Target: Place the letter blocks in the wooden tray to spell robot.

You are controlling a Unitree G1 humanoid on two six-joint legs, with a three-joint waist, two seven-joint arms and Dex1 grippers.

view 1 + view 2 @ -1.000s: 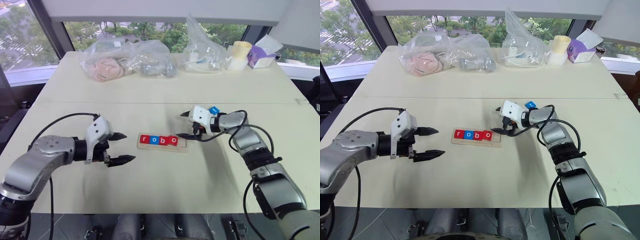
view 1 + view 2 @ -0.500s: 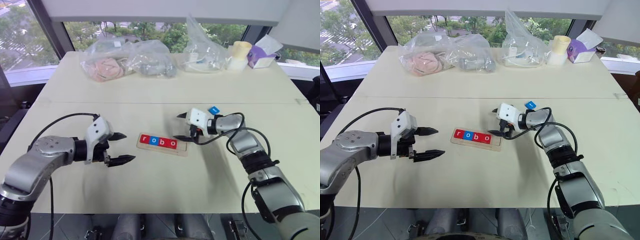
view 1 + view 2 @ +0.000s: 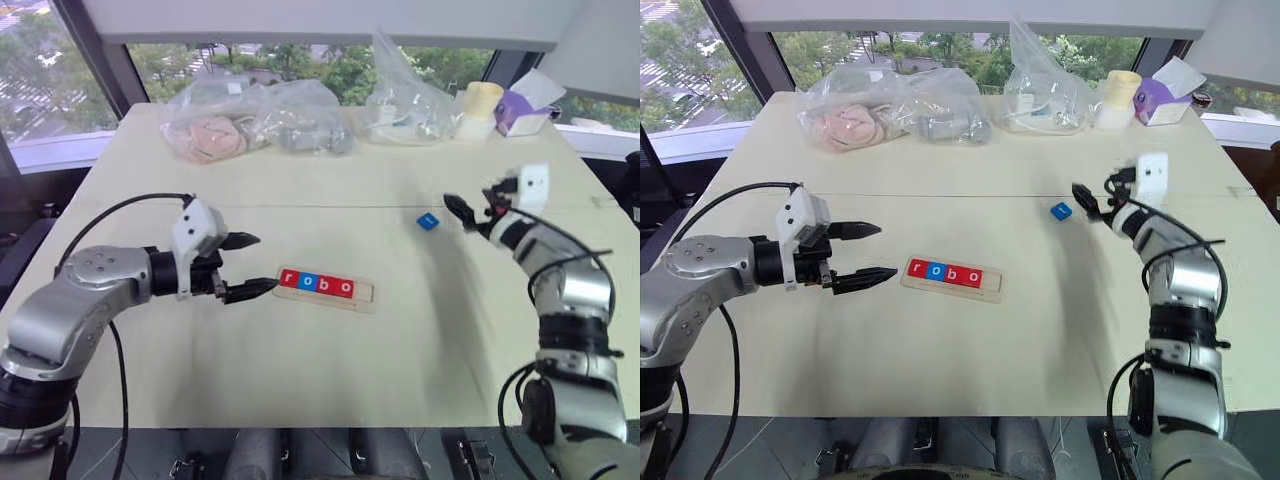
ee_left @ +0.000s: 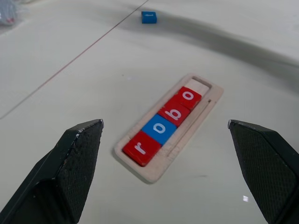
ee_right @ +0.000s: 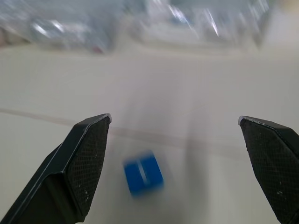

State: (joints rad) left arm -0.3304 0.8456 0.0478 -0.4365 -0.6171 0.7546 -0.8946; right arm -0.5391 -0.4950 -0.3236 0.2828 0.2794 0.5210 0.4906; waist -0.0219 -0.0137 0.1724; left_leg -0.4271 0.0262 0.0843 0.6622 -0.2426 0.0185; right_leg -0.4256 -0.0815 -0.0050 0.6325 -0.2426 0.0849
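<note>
The wooden tray [image 3: 366, 294] lies mid-table holding several letter blocks in a row: red r [image 3: 290, 279], blue o [image 3: 307, 282], red b [image 3: 325, 286], red o [image 3: 343, 289]. Its right end slot is bare wood. A loose blue letter block [image 3: 428, 221] lies flat on the table, to the right of the tray and farther back. My left gripper [image 3: 262, 264] hovers open just left of the tray, its fingertips pointing at the tray [image 4: 184, 142]. My right gripper [image 3: 463, 213] is open in the air just right of the blue block [image 5: 143, 173], holding nothing.
Clear plastic bags [image 3: 258, 122] with soft items line the far edge, another bag [image 3: 405, 100] beside them. A cream cup [image 3: 480, 110] and a purple tissue box [image 3: 525, 108] stand at the far right. A seam [image 3: 300, 207] crosses the table.
My right gripper swung away from the tray's right end to the right, past the loose blue block, and rolled. My left gripper rose slightly and now points closer to the tray's left end.
</note>
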